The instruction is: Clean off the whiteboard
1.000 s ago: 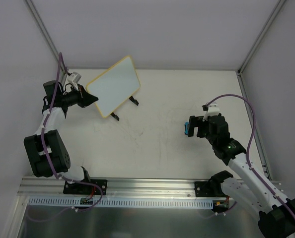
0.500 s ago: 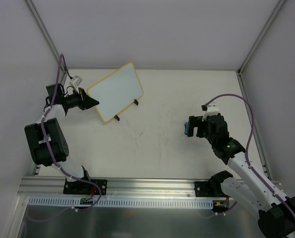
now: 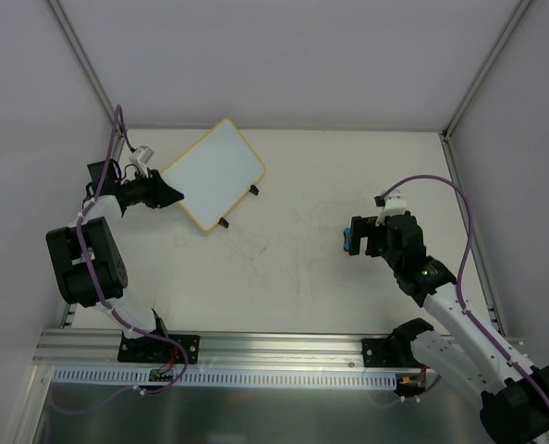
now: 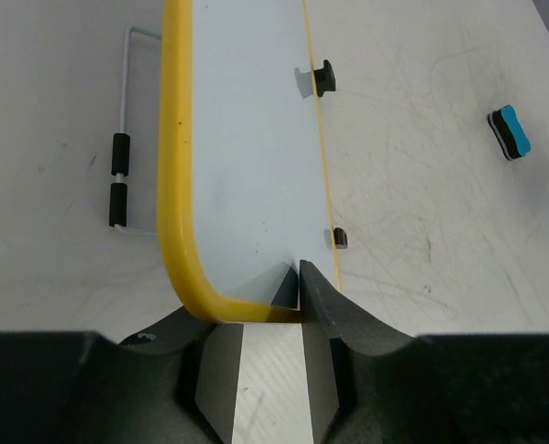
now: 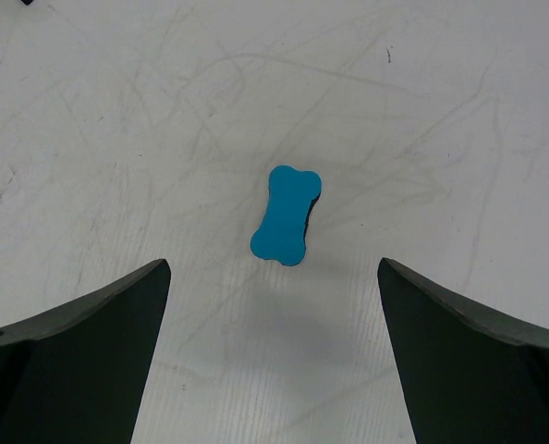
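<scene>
The whiteboard (image 3: pixel 214 174) is clean white with a yellow rim and two black tabs on its right edge. It sits tilted at the table's back left. My left gripper (image 3: pixel 171 195) is opening at the board's near-left edge. In the left wrist view the jaws (image 4: pixel 299 289) stand slightly apart at the rim of the whiteboard (image 4: pixel 247 139). A small blue eraser (image 3: pixel 346 242) lies on the table at the right. My right gripper (image 3: pixel 355 238) hovers open over it. In the right wrist view the eraser (image 5: pixel 286 215) lies just ahead of the gap of the right gripper (image 5: pixel 273 266), untouched.
A thin wire stand (image 4: pixel 119 180) with black sleeves lies on the table behind the board, to its left in the left wrist view. The eraser also shows far right there (image 4: pixel 509 131). Side walls stand close to the table's left and right edges.
The left gripper has swung the whiteboard a little, so its top corner has dropped and its tab edge has shifted slightly towards me. The right arm and the eraser have not moved.
</scene>
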### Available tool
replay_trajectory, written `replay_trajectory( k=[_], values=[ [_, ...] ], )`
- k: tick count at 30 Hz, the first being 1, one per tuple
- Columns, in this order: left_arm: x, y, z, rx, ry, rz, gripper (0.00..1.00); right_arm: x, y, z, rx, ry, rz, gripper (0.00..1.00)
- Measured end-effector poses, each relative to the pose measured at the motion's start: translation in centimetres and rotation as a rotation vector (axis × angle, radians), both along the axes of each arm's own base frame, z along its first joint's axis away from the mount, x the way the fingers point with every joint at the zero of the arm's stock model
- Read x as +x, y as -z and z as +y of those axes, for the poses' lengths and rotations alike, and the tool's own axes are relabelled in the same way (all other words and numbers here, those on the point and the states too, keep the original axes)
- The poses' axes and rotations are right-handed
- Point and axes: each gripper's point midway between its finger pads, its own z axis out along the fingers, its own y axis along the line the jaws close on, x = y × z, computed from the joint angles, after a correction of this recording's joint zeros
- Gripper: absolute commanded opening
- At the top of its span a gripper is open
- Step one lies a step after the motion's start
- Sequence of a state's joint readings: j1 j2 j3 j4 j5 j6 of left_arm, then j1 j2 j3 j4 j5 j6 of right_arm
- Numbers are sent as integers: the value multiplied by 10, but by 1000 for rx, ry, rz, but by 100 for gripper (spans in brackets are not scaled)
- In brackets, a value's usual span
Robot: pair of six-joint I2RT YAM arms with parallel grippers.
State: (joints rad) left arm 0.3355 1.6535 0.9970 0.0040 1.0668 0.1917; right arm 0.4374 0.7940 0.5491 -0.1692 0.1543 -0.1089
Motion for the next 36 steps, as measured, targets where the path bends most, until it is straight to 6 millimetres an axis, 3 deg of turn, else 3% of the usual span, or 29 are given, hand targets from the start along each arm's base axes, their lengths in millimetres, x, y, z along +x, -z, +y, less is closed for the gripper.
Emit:
replay_trajectory(
  k=[8,10,15,36],
  values=[
    [-2,14,5,32,-41,35,29,0,0,0,0,-1,0,99],
    [-4,17,6,35,-47,47,17,0,0,0,1,-1,0,99],
    [-13,6,-5,-32,-28,71,0,0,0,0,2,-2,-1,99],
    [-25,3,-4,-55,-61,149,0,-2,-6,1,19,-7,-20,99]
  ],
)
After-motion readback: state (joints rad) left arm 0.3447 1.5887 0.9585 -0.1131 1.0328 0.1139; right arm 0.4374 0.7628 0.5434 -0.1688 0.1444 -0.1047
